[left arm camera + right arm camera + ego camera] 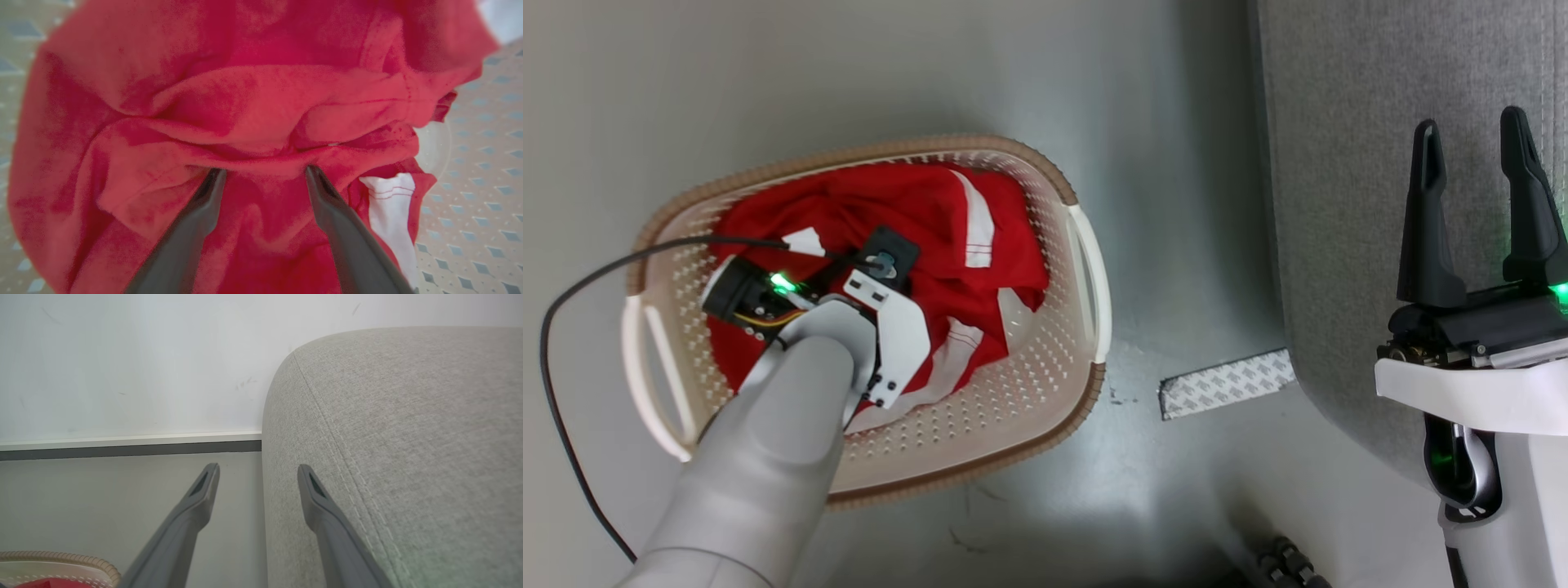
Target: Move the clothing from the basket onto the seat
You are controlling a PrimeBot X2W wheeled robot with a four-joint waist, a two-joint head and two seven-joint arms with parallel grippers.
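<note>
My left gripper [264, 170] is down in the basket [980, 149], spread wide either side of a fold in the clothing [931, 216] bunched mid-basket, so closing should grab plenty. Right gripper [1470, 122] hangs spread and empty over the seat [1339, 163] edge, out of the way.

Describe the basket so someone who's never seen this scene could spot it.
Start at the grey sofa on the head view's right; the basket sits on the floor to its left. It is cream plastic with diamond-shaped holes, a brown rim, and red clothing inside.
</note>
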